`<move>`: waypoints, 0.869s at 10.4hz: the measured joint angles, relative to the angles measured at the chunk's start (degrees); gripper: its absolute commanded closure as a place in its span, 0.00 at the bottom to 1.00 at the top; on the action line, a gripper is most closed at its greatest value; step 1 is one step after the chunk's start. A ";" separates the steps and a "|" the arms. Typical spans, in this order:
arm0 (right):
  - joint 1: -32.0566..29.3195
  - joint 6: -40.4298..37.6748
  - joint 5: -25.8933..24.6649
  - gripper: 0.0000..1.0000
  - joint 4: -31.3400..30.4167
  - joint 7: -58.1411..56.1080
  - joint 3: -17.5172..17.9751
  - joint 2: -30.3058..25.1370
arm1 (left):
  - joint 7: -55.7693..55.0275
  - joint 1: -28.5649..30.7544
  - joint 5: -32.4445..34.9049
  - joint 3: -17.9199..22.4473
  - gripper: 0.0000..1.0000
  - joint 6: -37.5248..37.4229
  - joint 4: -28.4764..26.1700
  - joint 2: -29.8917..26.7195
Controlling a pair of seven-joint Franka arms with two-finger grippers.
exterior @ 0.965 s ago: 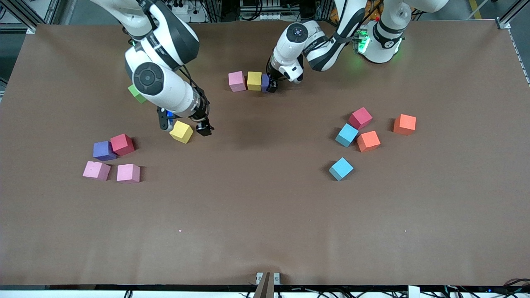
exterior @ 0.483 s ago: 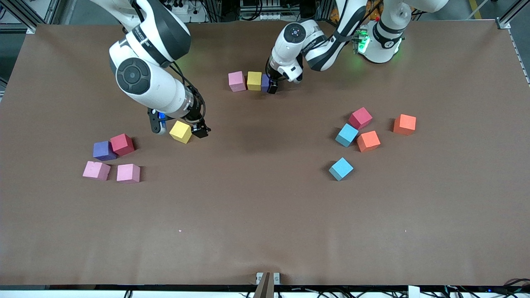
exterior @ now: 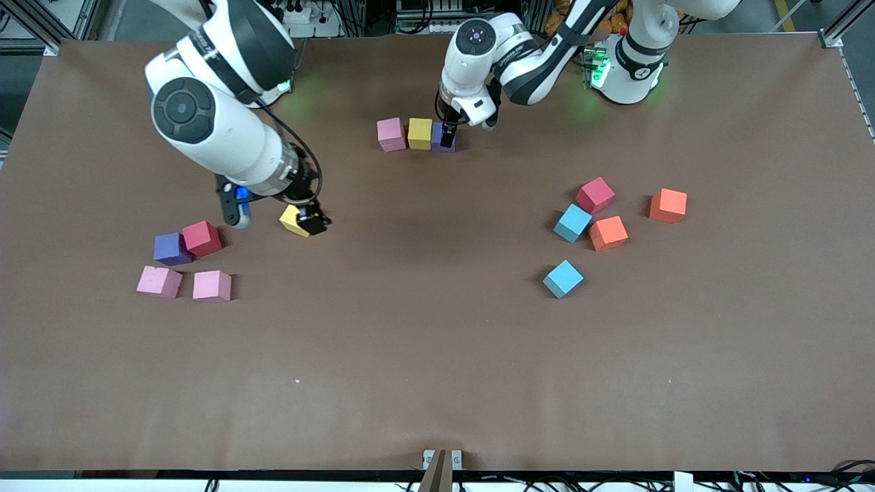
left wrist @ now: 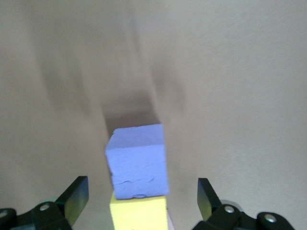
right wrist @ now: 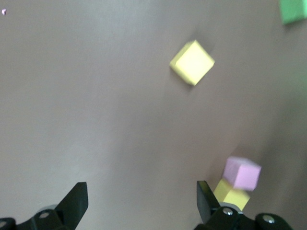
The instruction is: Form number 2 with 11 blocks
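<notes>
1. Three blocks sit in a touching row near the robots' edge of the surface (exterior: 437, 355): a pink block (exterior: 391, 134), a yellow block (exterior: 420, 133) and a purple block (exterior: 439, 136), the purple one at the end toward the left arm.
2. The left gripper (exterior: 448, 137) is just above the purple block (left wrist: 138, 162), fingers spread wide with the block between them and touching neither.
3. The right gripper (exterior: 273, 217) is in the air over a loose yellow block (exterior: 294, 221), fingers spread apart and holding nothing; its wrist view shows that block (right wrist: 192, 62) lying alone on the surface.
4. Toward the right arm's end lie a second purple block (exterior: 171, 249) touching a red block (exterior: 202, 238), with two pink blocks (exterior: 159, 281) (exterior: 211, 285) just beside each other nearer the front camera.
5. Toward the left arm's end lie a red block (exterior: 595, 195), a light blue block (exterior: 572, 223) and an orange block (exterior: 608, 233) in a close cluster, another orange block (exterior: 668, 206) apart from them, and a second light blue block (exterior: 563, 279) alone, nearer the front camera.
</notes>
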 measured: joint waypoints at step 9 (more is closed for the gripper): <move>-2.28 -2.24 -2.66 0.00 -10.58 -34.79 -12.06 0.81 | 47.35 29.40 9.67 0.78 0.00 -13.14 12.94 2.36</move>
